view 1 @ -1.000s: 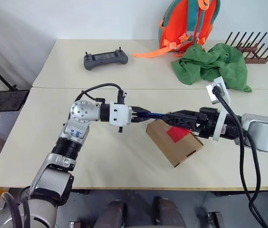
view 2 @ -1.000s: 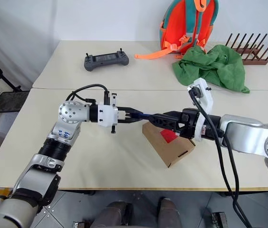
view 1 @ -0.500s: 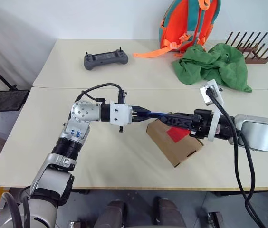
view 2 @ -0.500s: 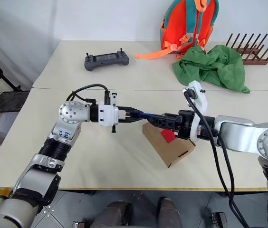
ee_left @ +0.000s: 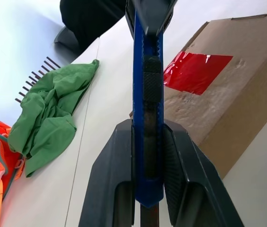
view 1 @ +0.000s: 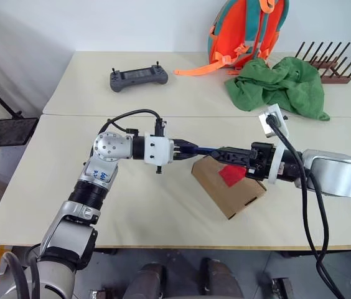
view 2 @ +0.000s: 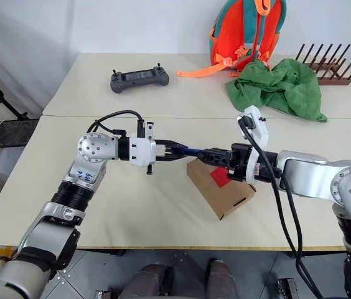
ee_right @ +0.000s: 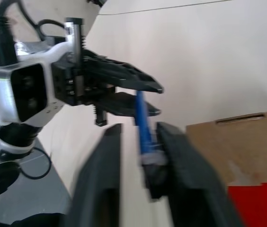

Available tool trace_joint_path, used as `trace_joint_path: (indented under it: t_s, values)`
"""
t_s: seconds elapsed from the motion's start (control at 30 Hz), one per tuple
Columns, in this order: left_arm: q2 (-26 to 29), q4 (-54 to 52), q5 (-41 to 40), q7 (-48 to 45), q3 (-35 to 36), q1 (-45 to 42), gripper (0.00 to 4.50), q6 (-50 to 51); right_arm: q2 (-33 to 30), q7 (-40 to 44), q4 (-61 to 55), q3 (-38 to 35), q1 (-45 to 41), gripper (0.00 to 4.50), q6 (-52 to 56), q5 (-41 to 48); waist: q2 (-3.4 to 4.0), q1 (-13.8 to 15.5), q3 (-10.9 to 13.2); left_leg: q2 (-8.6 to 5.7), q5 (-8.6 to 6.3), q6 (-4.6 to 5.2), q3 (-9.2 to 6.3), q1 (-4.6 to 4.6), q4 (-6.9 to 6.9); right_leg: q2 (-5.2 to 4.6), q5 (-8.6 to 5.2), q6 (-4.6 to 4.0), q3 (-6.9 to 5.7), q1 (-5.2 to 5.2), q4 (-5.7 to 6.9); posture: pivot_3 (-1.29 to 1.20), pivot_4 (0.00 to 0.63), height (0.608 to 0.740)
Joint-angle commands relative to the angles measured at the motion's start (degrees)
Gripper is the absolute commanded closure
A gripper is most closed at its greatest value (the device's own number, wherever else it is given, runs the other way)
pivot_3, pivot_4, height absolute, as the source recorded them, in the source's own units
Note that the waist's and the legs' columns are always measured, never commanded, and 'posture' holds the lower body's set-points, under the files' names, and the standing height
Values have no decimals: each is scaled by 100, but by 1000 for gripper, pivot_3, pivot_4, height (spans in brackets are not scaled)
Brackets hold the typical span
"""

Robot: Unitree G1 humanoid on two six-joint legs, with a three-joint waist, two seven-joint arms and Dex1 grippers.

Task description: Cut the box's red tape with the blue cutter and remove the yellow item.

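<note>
While the box (view 1: 228, 185) lay tilted on the counter (view 1: 163, 205), both grippers met just above its left corner. The left gripper (view 1: 185, 150) was clamped on one end of the blue cutter (view 1: 205, 150), and the cutter ran level across the box's upper edge. The right gripper (view 1: 225, 152) had its fingers narrow around the other end of the cutter, though I could not tell how firmly. The red tape (view 1: 230, 175) was on top of the box, just below the right gripper. Behind the box lay a green cloth (view 1: 278, 87), an orange backpack (view 1: 245, 31) and a grey controller (view 1: 138, 78).
</note>
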Motion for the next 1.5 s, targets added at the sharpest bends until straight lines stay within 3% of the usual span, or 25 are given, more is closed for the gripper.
trace_joint_path:
  t_s: [0.03, 0.17, 0.27, 0.4, 0.57, 0.67, 0.83, 0.97, 1.13, 1.23, 1.37, 1.5]
  values:
    - [-1, -135, 35, 56, -21, -66, 4074, -71, 89, 141, -86, -49, -162, 4350, 7, 18, 0, -1, 0, 0, 0, 0, 0, 0, 0, 0, 0, 0, 0, 0, 0, 0, 150, 740]
    - [-6, -222, -68, -34, -38, -10, 4074, -4, 124, 179, -60, -59, -184, 4350, 44, -59, 0, 0, 0, 0, 0, 0, 0, 0, 0, 0, 0, 0, 0, 0, 1, 0, 150, 740]
    - [-96, -408, -368, -115, 18, 59, 3075, 359, 132, 245, -37, -91, -190, 4350, 71, -152, 0, 2, 0, 0, 0, 0, -1, 0, 0, 0, 0, 0, -1, 0, 1, 0, 150, 740]
    - [-132, -1064, -1333, 84, 567, 154, 1871, 1946, -132, 486, -181, -360, -203, 4350, 148, -88, 0, -8, 0, -1, 0, 0, -2, -1, 1, -1, 0, 0, 1, 0, 2, 0, 150, 740]
    - [106, -1304, -2340, 414, 1405, -134, 1865, 3547, -1085, 985, -230, -921, -13, 4350, 522, -465, -4, -6, 3, 5, 1, 0, -5, -2, 2, 3, 0, 0, 3, -2, 5, 0, 150, 740]
    - [139, -1193, -2414, 387, 1494, -295, 1865, 3916, -1800, 1503, -153, -1273, 45, 4350, 827, -1000, -4, 5, 3, 4, 0, 0, -4, -1, 3, 4, 0, 0, 3, -1, 4, 0, 150, 740]
    - [-82, -1251, -2162, -21, 815, 25, 3079, 4251, -2788, 2164, -571, -1786, 297, 4350, 1293, -1704, 0, 35, 3, -12, -2, 10, -2, -1, 0, 4, 0, 0, 2, 0, 3, 0, 150, 740]
    - [-743, -1466, -2088, 59, 204, 270, 4379, 4648, -2858, 2324, -745, -2196, 674, 4350, 1309, -2126, -7, 84, 7, -13, -4, 12, -3, -8, 2, 1, 1, 2, 6, 3, -5, 0, 150, 740]
    - [-849, -1925, -1785, 437, -231, 824, 4500, 5149, -2652, 1794, -1281, -2220, 814, 4350, 1040, -1773, -6, 10, 6, 1, -2, 6, 0, -17, 2, -2, 5, 9, 22, -11, -8, 0, 150, 740]
    - [-770, -1941, -1479, 616, -375, 859, 4500, 5275, -2464, 1529, -1496, -2143, 811, 4350, 836, -1864, -6, 17, 6, 3, 6, -7, 0, -14, 0, 2, 4, 8, 17, -9, -6, 0, 150, 740]
    - [-1008, -1783, -1255, 1187, -347, 719, 4500, 5601, -2305, 1402, -1829, -2288, 1439, 4350, 864, -2426, -8, 66, 7, -2, 13, -3, -3, -11, 4, -2, 5, 10, 25, -2, 0, 0, 150, 740]
    - [-1060, -1866, -1160, 1189, -490, 856, 4500, 5661, -2228, 585, -1788, -2287, 1624, 4350, 797, -2149, -6, 139, 6, -13, 14, 2, -1, -8, 6, -2, 6, 11, 25, -3, 4, 0, 150, 740]
